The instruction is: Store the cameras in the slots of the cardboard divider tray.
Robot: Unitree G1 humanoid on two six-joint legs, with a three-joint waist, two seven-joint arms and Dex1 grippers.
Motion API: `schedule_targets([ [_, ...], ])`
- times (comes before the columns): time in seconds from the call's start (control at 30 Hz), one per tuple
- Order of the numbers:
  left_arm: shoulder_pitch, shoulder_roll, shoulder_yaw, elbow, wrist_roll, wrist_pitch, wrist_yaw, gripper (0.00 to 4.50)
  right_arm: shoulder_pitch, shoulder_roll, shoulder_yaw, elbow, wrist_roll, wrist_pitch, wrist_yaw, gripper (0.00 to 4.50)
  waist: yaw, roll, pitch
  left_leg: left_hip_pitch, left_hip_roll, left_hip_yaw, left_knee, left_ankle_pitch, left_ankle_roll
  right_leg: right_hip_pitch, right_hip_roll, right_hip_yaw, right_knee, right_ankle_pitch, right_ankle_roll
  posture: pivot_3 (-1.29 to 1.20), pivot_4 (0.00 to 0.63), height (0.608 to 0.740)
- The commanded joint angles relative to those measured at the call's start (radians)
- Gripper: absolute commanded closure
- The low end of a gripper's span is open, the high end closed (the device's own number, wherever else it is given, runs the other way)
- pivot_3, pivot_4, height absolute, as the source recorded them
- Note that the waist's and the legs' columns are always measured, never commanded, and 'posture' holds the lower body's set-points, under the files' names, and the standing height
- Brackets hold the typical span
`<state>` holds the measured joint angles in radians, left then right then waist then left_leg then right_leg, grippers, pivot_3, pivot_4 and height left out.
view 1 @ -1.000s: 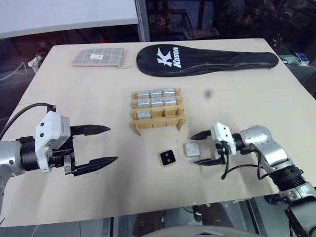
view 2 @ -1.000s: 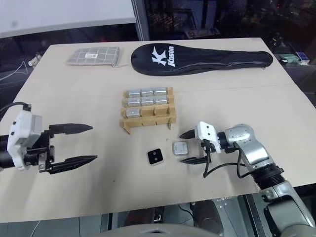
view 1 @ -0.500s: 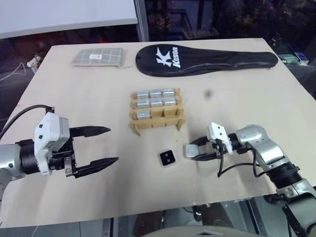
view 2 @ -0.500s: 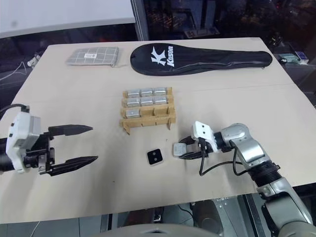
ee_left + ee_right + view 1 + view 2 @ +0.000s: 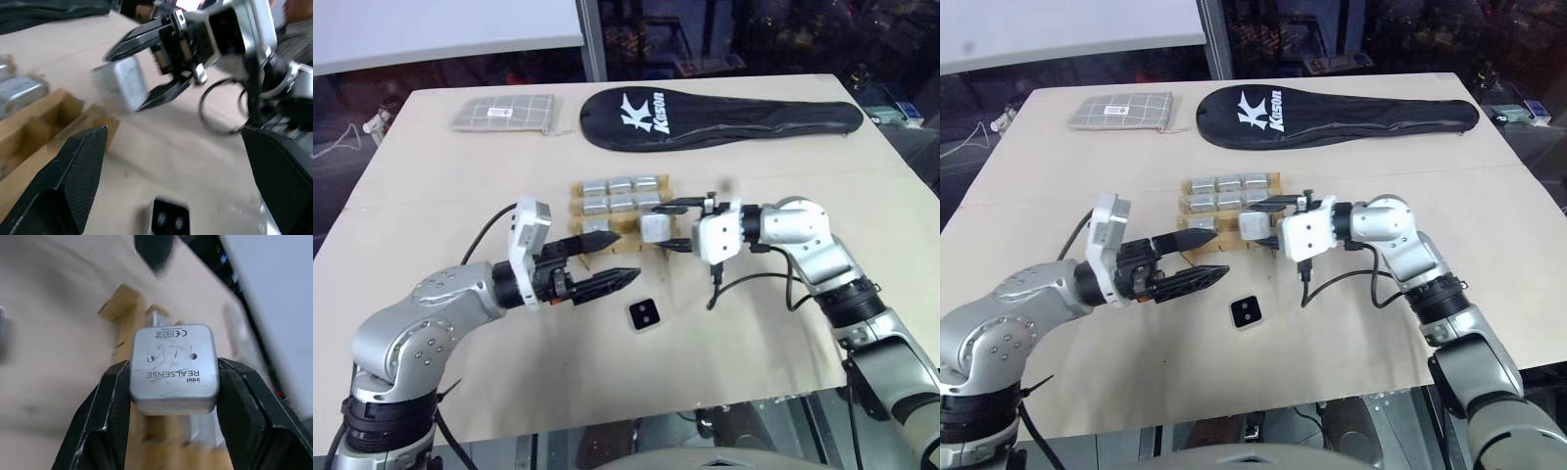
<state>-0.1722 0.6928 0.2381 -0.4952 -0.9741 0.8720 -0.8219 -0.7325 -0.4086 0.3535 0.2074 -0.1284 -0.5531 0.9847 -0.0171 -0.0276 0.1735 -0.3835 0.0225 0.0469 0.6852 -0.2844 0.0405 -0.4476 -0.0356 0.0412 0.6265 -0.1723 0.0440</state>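
Note:
My right gripper (image 5: pixel 658 227) is shut on a silver-grey camera (image 5: pixel 173 367) and holds it in the air over the front right of the cardboard divider tray (image 5: pixel 44 132). Several silver cameras (image 5: pixel 622 184) fill the tray's back slots; the front middle and right slots look empty. A camera with a black face and two lenses (image 5: pixel 646 313) lies flat on the table in front of the tray. My left gripper (image 5: pixel 626 257) is open with nothing in it. It points right, just in front of the tray and left of the held camera.
A long black racket cover (image 5: pixel 724 116) lies across the back of the table. A flat grey checkered pouch (image 5: pixel 506 113) sits at the back left. The table's front edge (image 5: pixel 607 426) runs close below both arms.
My right gripper shut on the silver camera on the table, lifted it and carried it left to the tray's front. My left arm swung right toward the tray, staying open.

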Motion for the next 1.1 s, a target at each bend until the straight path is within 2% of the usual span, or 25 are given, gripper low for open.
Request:
schedule_targets([
  [0.03,-0.025,-0.010,0.003,0.011,-0.049,0.016,0.020,0.00,-0.039,0.011,0.004,0.010,-0.048,-0.134,-0.072,2.57,0.000,0.000,0.000,0.000,0.000,0.000,0.000,0.000,0.000,0.000,0.000,0.000,0.000,0.000,0.000,0.00,0.150,0.740],
  [0.27,-0.082,-0.012,0.003,0.084,-0.033,-0.001,0.031,0.00,-0.047,0.038,0.026,0.010,-0.059,-0.215,-0.132,2.57,0.000,0.000,0.000,0.001,0.000,-0.001,0.000,0.000,0.000,0.000,0.000,0.000,0.001,-0.002,-0.004,0.00,0.150,0.740],
  [0.63,-0.048,0.000,0.007,0.079,-0.026,-0.017,-0.001,0.00,-0.018,0.041,0.069,-0.029,-0.028,-0.228,-0.124,2.57,-0.001,0.000,0.000,0.001,0.000,-0.002,0.000,0.000,0.001,0.000,0.000,0.001,0.001,-0.002,-0.004,0.00,0.150,0.740],
  [0.73,-0.045,-0.006,0.006,0.078,-0.026,-0.025,-0.002,0.86,-0.012,0.039,0.078,-0.038,-0.020,-0.221,-0.119,2.57,-0.001,0.000,0.000,0.001,0.000,-0.003,0.000,0.000,0.001,0.000,0.000,0.001,0.001,-0.002,-0.004,0.00,0.150,0.740],
  [0.9,-0.029,0.001,-0.005,0.079,-0.012,-0.034,-0.031,3.29,-0.010,0.038,0.084,-0.047,-0.010,-0.212,-0.114,2.57,-0.001,0.000,0.000,0.001,0.000,-0.003,0.000,0.000,0.001,0.000,0.000,0.000,0.001,-0.002,-0.004,0.00,0.150,0.740],
  [0.97,-0.039,-0.002,-0.007,0.089,-0.006,-0.037,-0.034,3.74,-0.007,0.035,0.089,-0.050,0.006,-0.198,-0.103,2.57,-0.001,0.000,0.000,0.001,0.000,-0.003,0.000,0.000,0.001,0.000,0.000,0.000,0.001,-0.002,-0.004,0.00,0.150,0.740],
  [1.1,-0.053,0.000,-0.019,0.101,0.012,-0.045,-0.051,3.73,0.008,0.022,0.096,-0.074,0.041,-0.140,-0.072,2.57,0.000,0.000,0.000,0.001,0.000,-0.003,0.000,-0.001,0.003,0.000,0.000,0.001,0.001,-0.002,-0.004,0.00,0.150,0.740],
])
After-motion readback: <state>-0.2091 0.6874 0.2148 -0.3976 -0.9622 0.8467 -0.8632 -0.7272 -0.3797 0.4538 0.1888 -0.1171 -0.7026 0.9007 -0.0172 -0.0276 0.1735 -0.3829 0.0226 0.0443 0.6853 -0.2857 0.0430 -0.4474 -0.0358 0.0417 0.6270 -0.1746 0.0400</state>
